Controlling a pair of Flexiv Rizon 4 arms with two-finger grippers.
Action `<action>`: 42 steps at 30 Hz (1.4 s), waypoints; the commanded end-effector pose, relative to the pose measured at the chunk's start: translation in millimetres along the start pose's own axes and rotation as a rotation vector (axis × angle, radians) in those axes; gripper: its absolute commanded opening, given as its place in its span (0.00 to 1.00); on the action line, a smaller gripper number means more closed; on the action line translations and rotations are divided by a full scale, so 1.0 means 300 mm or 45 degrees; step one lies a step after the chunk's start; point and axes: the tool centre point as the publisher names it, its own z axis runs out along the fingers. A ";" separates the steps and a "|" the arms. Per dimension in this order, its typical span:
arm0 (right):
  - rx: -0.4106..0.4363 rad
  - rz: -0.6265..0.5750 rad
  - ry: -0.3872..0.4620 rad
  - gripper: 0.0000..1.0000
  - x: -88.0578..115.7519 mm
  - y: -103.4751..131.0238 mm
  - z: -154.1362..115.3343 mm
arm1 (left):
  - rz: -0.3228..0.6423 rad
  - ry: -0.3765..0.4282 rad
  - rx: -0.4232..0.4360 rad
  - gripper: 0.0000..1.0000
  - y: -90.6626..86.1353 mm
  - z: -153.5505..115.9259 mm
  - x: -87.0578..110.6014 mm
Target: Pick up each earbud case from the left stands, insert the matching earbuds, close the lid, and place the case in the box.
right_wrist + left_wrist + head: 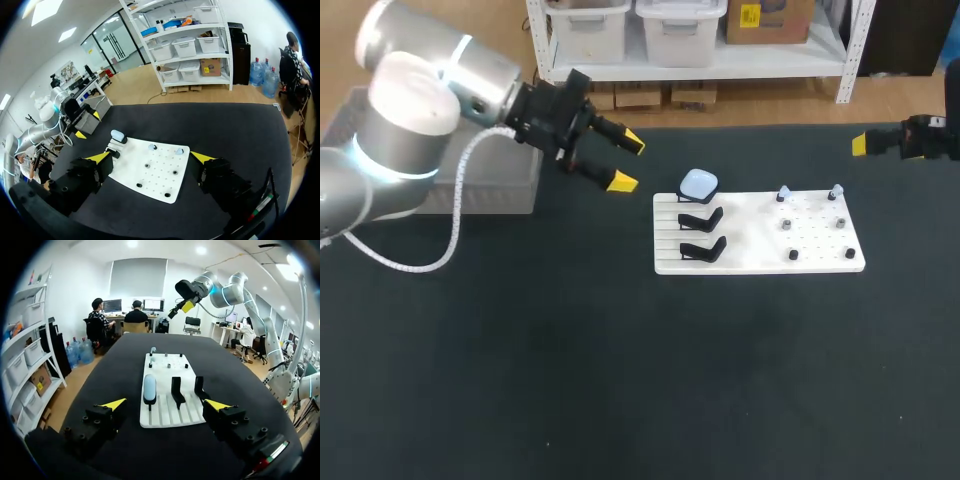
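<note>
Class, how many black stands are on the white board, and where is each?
3, in a row at the white board's left end: the far stand holds the pale blue earbud case; the middle stand and the near stand are empty.

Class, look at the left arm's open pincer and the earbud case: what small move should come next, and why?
Probably carry the left pincer across to hover over the earbud case. It is open, empty and off to the side of the white board, where the case sits ungripped.
</note>
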 end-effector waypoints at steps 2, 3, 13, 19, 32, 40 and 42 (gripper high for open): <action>0.002 0.000 0.001 1.00 0.000 0.001 -0.001 | -0.015 0.004 0.018 0.97 0.013 0.045 0.016; 0.002 0.000 0.001 1.00 0.000 0.001 -0.001 | -0.019 0.007 0.014 0.96 0.011 0.052 0.018; 0.002 0.000 0.001 1.00 0.000 0.001 -0.001 | -0.048 -0.001 0.007 0.93 0.017 0.119 0.031; 0.002 0.000 0.001 1.00 0.000 0.001 -0.001 | -0.073 -0.007 -0.018 0.88 0.041 0.141 0.041; 0.002 0.000 0.001 1.00 0.000 0.001 -0.001 | -0.054 0.006 -0.015 0.85 0.073 0.188 0.032; 0.002 0.000 0.001 1.00 0.000 0.001 -0.001 | -0.043 0.001 -0.010 0.84 0.096 0.210 0.027; 0.002 0.000 0.001 1.00 0.000 0.001 -0.001 | -0.040 0.000 -0.005 0.81 0.103 0.214 0.026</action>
